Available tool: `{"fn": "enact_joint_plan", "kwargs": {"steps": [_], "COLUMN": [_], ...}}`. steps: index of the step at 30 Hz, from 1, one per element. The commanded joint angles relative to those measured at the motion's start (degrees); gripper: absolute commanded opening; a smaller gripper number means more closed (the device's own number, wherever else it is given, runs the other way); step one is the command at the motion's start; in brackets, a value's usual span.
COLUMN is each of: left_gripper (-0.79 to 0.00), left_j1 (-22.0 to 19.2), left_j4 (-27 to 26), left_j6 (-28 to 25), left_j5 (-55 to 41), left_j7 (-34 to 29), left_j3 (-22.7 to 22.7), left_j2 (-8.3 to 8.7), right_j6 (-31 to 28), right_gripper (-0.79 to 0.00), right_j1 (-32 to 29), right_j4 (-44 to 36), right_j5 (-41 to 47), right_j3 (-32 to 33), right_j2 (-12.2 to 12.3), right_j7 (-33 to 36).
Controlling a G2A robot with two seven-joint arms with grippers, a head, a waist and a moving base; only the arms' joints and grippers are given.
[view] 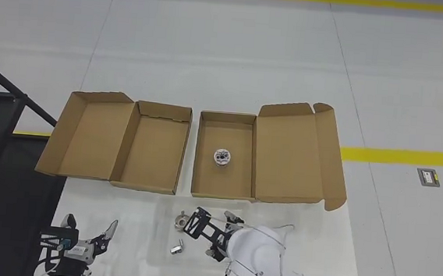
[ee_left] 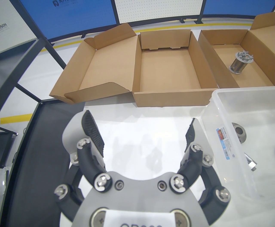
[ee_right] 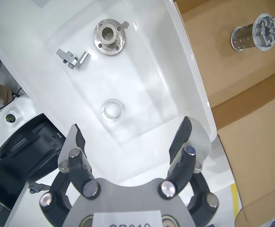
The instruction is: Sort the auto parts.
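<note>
Tabletop (view: 141, 210) carries left box (view: 154, 148) and right box (view: 222, 181) along its far edge, finned cylinder (view: 222, 156) in the right; yellow-lined grey floor (view: 213, 51) lies beyond. Left hand (ee_left: 139, 117) and right hand (ee_right: 131, 123) hang released.

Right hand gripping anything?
No, the right hand is open over the clear bin, with nothing between its fingers.

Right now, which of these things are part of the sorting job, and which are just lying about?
Belonging to the job: clear bin holding a flanged hub, a small bracket and a ring; finned cylinder inside a cardboard box; the other cardboard box.
Just lying about: black frame, pegboard, yellow floor line.
</note>
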Motion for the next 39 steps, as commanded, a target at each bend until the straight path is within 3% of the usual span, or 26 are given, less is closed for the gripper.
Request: {"fn": "enact_joint_plan", "kwargs": {"steps": [1, 5, 10, 12, 16, 21, 23, 30, 34, 39], "left_gripper": [0.000, 0.000, 0.000, 0.000, 0.000, 0.000, 0.000, 0.000, 0.000, 0.000], "left_j1": [0.00, 0.00, 0.00, 0.00, 0.00, 0.00, 0.00, 0.00, 0.00, 0.00], "left_j4": [0.00, 0.00, 0.00, 0.00, 0.00, 0.00, 0.00, 0.00, 0.00, 0.00], "left_j6": [0.00, 0.00, 0.00, 0.00, 0.00, 0.00, 0.00, 0.00, 0.00, 0.00], "left_j5": [0.00, 0.00, 0.00, 0.00, 0.00, 0.00, 0.00, 0.00, 0.00, 0.00], "left_j7": [0.00, 0.00, 0.00, 0.00, 0.00, 0.00, 0.00, 0.00, 0.00, 0.00], "left_j3": [0.00, 0.00, 0.00, 0.00, 0.00, 0.00, 0.00, 0.00, 0.00, 0.00], "left_j2": [0.00, 0.00, 0.00, 0.00, 0.00, 0.00, 0.00, 0.00, 0.00, 0.00], "right_j6": [0.00, 0.22, 2.05, 2.38, 2.85, 3.06, 3.49, 2.90, 3.56, 3.78], "right_gripper": [0.000, 0.000, 0.000, -0.099, -0.120, -0.256, -0.391, -0.363, -0.403, -0.514], "right_j1": [-0.01, -0.13, 1.70, 2.82, 5.24, 7.29, 8.01, 9.70, 10.39, 11.18], "right_j4": [-0.01, 0.19, 5.95, 8.63, 13.76, 18.84, 20.70, 24.13, 25.55, 27.52], "right_j5": [0.01, -0.13, -5.14, -5.62, -5.20, -3.89, -3.21, -1.30, -0.79, 0.02], "right_j3": [0.00, 0.03, -2.93, -3.96, -5.16, -6.35, -6.82, -8.90, -9.62, -9.91], "right_j2": [0.00, 0.01, -0.54, -0.92, -1.72, -2.62, -3.03, -4.30, -4.92, -5.51], "right_j7": [-0.01, -0.38, -2.12, -2.80, -2.48, -1.81, -2.08, -1.17, -1.32, -1.81]}}
